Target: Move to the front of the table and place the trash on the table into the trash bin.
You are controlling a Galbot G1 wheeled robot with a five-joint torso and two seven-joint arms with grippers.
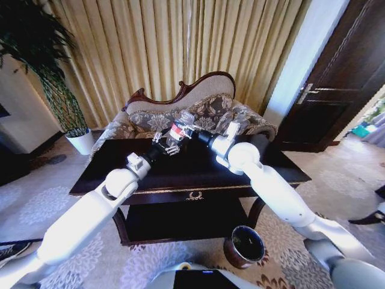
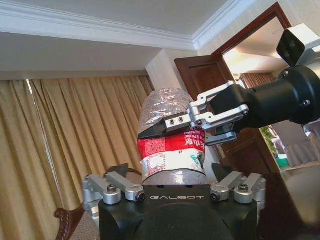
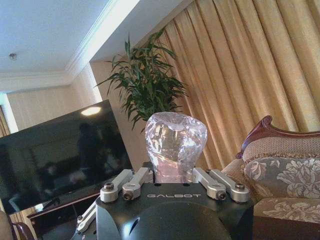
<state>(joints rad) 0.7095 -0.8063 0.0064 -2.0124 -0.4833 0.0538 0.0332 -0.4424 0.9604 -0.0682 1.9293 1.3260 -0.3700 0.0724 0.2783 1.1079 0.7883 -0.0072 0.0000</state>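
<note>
Above the back of the dark glossy table (image 1: 198, 174) both arms meet at the trash, a clear plastic bottle (image 1: 177, 130) with a red label. My right gripper (image 1: 189, 132) is shut on it; in the left wrist view the right gripper (image 2: 172, 132) clamps the bottle (image 2: 162, 106) just above the label. My left gripper (image 1: 161, 144) is open at the bottle's other end, and its dark fingertips (image 2: 120, 171) stand a little apart from the bottle's sides. In the right wrist view the crumpled clear bottle (image 3: 175, 137) rises from between the right gripper (image 3: 175, 172) fingers. The trash bin (image 1: 245, 245) stands on the carpet at the table's front right.
A patterned carved-back sofa (image 1: 204, 111) sits right behind the table, with gold curtains beyond it. A white plant pot (image 1: 81, 142) stands at the left and a dark door (image 1: 337, 84) at the right. Patterned carpet lies open around the bin and the table's front.
</note>
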